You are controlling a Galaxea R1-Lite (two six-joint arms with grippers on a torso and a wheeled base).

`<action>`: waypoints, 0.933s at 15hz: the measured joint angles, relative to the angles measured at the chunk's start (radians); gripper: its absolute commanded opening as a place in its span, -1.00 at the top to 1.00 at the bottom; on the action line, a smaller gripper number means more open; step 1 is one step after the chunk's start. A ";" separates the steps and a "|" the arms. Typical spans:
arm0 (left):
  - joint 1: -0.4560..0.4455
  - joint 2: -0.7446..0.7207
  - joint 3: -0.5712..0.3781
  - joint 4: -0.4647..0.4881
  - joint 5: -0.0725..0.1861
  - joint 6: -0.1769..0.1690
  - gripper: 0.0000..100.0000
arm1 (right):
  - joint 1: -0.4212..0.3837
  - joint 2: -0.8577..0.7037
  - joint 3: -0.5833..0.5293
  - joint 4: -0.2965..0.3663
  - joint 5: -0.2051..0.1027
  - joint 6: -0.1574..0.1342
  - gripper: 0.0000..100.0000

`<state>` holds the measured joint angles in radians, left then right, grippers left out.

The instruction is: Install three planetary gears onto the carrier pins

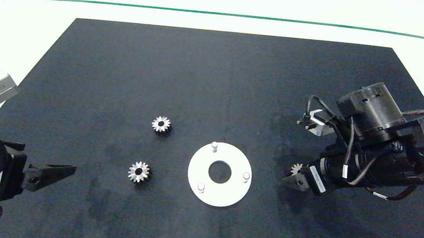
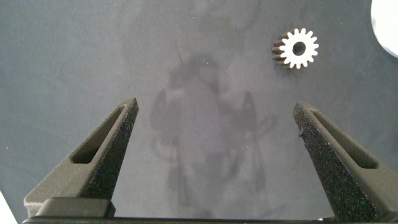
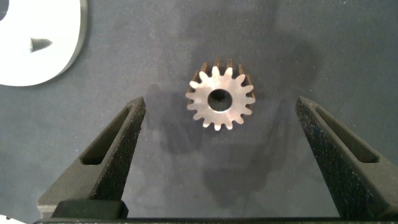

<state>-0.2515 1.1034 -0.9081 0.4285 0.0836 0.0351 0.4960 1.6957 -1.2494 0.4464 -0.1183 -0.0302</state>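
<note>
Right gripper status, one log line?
right gripper: open, over third gear, right of disc | left gripper: open, idle at left | pins: all bare | two gears loose on mat

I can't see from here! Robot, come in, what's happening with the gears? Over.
Right gripper open, over a gear beside the white disc. Left gripper open, idle at mat's edge. Three pins bare; two gears loose. Nothing blocking.
</note>
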 measured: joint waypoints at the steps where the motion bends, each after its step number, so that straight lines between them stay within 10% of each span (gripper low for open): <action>1: 0.000 0.000 0.000 0.000 0.000 0.000 -1.00 | -0.002 0.007 0.000 -0.003 0.000 0.000 -1.00; 14: 0.000 -0.002 0.002 0.000 -0.001 0.000 -1.00 | -0.008 0.040 -0.001 -0.041 -0.003 -0.005 -0.56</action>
<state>-0.2515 1.1017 -0.9064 0.4285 0.0821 0.0349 0.4877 1.7357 -1.2509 0.4051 -0.1215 -0.0349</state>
